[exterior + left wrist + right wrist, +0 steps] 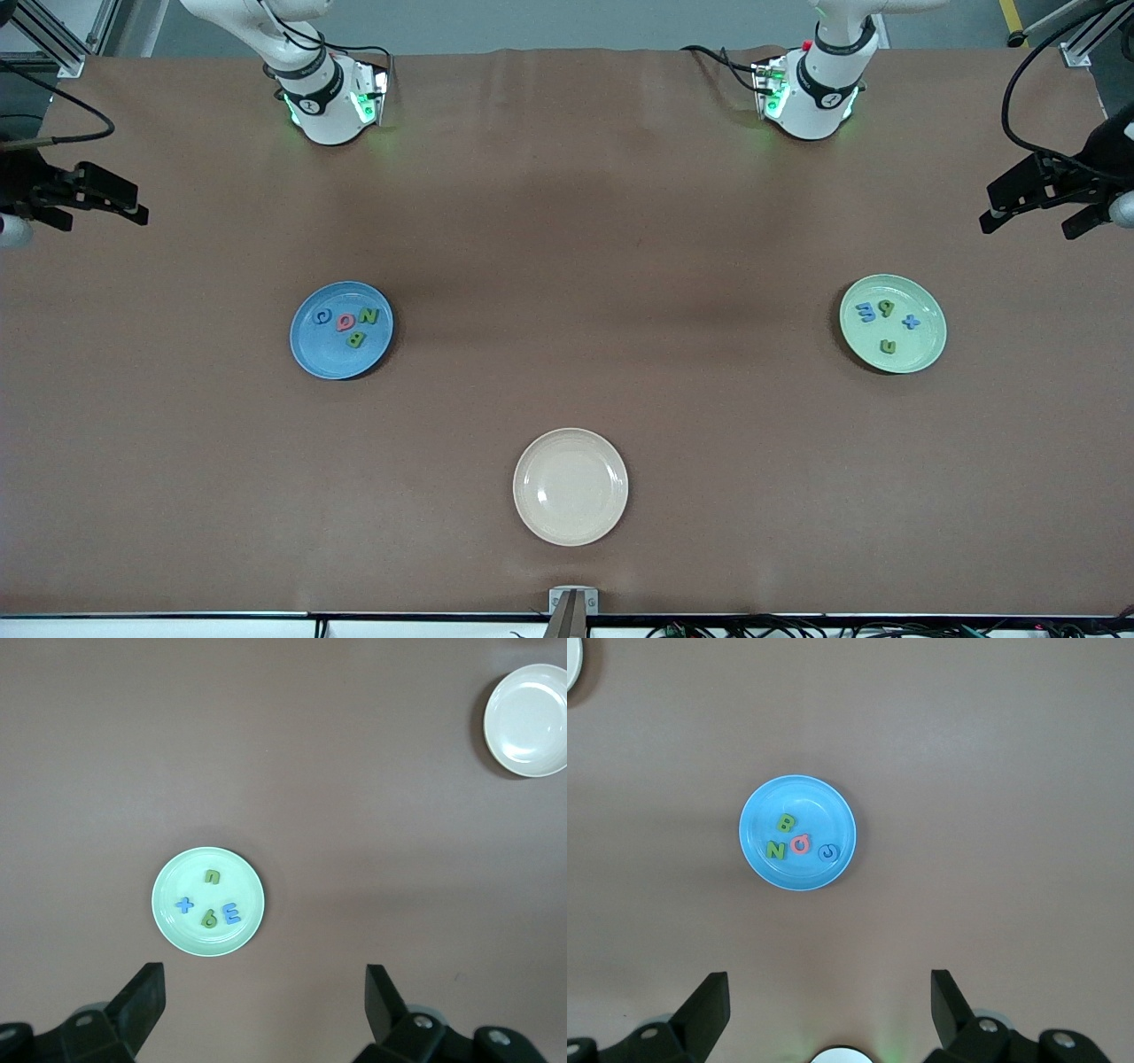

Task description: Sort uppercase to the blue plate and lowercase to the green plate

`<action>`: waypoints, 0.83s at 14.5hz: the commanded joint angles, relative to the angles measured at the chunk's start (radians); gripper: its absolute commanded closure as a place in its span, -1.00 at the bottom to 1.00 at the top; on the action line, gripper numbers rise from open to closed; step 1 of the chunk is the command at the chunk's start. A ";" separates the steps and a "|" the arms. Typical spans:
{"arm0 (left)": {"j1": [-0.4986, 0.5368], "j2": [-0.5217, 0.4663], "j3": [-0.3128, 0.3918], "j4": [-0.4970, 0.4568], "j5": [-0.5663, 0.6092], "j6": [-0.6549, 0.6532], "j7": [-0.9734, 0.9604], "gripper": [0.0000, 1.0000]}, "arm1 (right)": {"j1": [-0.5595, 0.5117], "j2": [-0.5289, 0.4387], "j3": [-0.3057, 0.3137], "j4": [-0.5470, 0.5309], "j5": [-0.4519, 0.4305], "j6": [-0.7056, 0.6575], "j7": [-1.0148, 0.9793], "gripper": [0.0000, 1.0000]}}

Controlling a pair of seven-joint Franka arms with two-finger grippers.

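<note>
Nearest the front camera, a cream plate (570, 486) sits bare at the middle of the desk (567, 221), with no letter pieces on it.

Farther from the camera lie the two sorting plates, well apart. The blue plate (341, 330) is toward the right arm's end of the desk and holds all four of the uppercase (346, 321): blue C (322, 316), red Q (345, 321), green N (368, 315) and green B (356, 338), clustered close together. The green plate (893, 322) is toward the left arm's end and holds the lowercase (886, 321): blue m (864, 310), green p (885, 308), blue x (910, 322) and green u (888, 346), loosely spread. No letter lies on the bare desk, so the sorting looks finished and I judge no further pick is needed.

Farther still, both arms wait, drawn out to the edges of the desk. The right tool (111, 202) hangs over the desk's edge at its own end, fingers spread wide, holding and touching nothing; the blue plate lies toward the desk's middle and nearer the camera from it. The left tool (1032, 208) hangs likewise at its end, fingers wide apart and empty, the green plate nearer the camera. Each arm is the closer one to its own plate.
</note>
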 commanded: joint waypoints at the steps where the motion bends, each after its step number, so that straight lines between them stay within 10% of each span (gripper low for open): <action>1: 0.003 -0.007 -0.011 0.014 0.019 -0.019 -0.043 -0.99 | -0.026 -0.065 0.026 -0.050 -0.018 0.017 -0.013 -1.00; 12: 0.009 -0.010 -0.009 0.011 0.015 -0.013 -0.030 -0.99 | -0.018 -0.098 0.026 -0.058 -0.062 0.019 -0.013 -1.00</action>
